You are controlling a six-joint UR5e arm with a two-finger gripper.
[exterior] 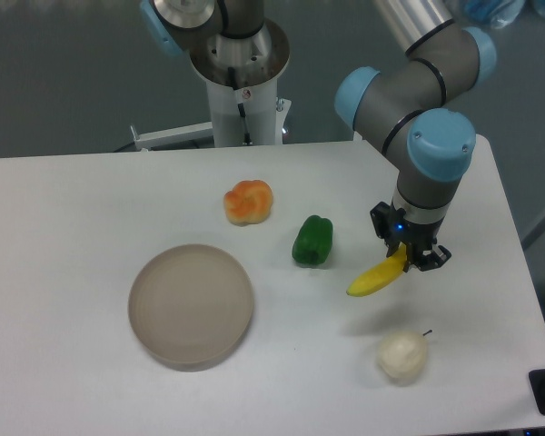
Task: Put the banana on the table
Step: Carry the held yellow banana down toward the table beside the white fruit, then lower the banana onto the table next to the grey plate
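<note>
A slim yellow banana hangs tilted just above the white table, its lower tip pointing left and down, with a faint shadow under it. My gripper is shut on the banana's upper right end. The arm comes down from the upper right. The banana's gripped end is partly hidden by the fingers.
A green pepper lies just left of the banana. An orange-yellow round fruit sits further back left. A round grey-beige plate is at the front left. A pale round fruit lies in front of the banana. The table's right edge is near.
</note>
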